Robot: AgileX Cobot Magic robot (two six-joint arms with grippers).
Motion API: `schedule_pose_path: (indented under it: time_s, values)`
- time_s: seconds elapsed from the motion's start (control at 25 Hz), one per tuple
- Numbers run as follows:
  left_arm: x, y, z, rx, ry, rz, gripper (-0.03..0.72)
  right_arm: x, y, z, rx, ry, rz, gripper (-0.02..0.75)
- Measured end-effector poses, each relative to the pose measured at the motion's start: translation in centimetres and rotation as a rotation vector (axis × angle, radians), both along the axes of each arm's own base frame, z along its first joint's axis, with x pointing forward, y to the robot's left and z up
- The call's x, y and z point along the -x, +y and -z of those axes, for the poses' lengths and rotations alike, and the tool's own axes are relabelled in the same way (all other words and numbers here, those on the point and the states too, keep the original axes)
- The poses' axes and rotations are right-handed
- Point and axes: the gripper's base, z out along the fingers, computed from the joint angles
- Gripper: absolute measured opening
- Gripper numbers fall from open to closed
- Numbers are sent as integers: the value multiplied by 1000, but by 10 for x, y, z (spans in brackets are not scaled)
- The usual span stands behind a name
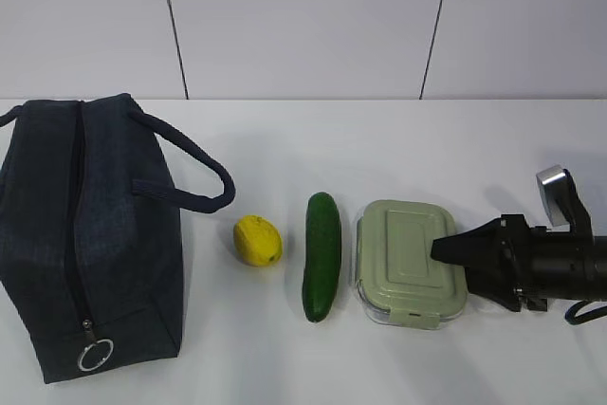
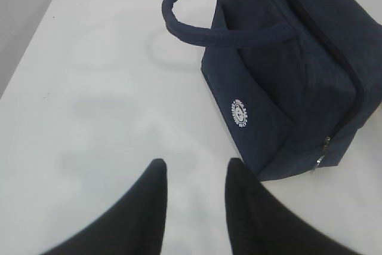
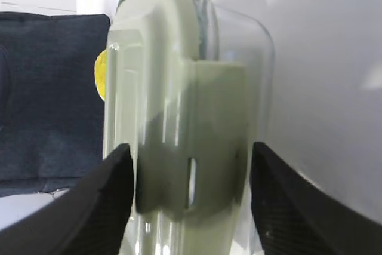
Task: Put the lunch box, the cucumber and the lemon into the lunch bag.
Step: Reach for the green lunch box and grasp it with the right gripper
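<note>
The lunch box (image 1: 403,258), clear with a sage-green lid, lies flat on the white table (image 1: 379,139) at the right. My right gripper (image 1: 436,249) reaches in from the right and is part shut at its right side; in the right wrist view the fingers (image 3: 116,177) press either side of the lunch box (image 3: 179,100). The cucumber (image 1: 321,255) lies just left of the box, the lemon (image 1: 257,239) left of that. The navy lunch bag (image 1: 90,234) stands at far left, ring pull (image 1: 95,353) at its near end. My left gripper (image 2: 194,168) hangs open over bare table beside the lunch bag (image 2: 286,76).
The bag's loop handle (image 1: 194,173) droops toward the lemon. A white panelled wall (image 1: 303,16) closes the back of the table. Bare tabletop (image 2: 107,88) lies left of the bag in the left wrist view.
</note>
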Motion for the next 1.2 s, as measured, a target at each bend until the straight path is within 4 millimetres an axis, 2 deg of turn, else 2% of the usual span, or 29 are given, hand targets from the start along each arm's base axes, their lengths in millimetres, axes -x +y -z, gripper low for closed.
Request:
schedule_pose_path:
  time_s: [0.16, 0.48, 0.76, 1.2]
  values:
    - [0, 0, 0, 0, 0, 0, 239, -3, 0, -1, 16, -20, -44, 452]
    - [0, 0, 0, 0, 0, 0, 239, -4, 0, -2, 34, -34, -99, 525]
    - [0, 0, 0, 0, 0, 0, 239, -15, -3, -7, 49, -17, -156, 527]
    - [0, 0, 0, 1, 0, -1, 239, -19, -4, -9, 63, -9, -168, 527]
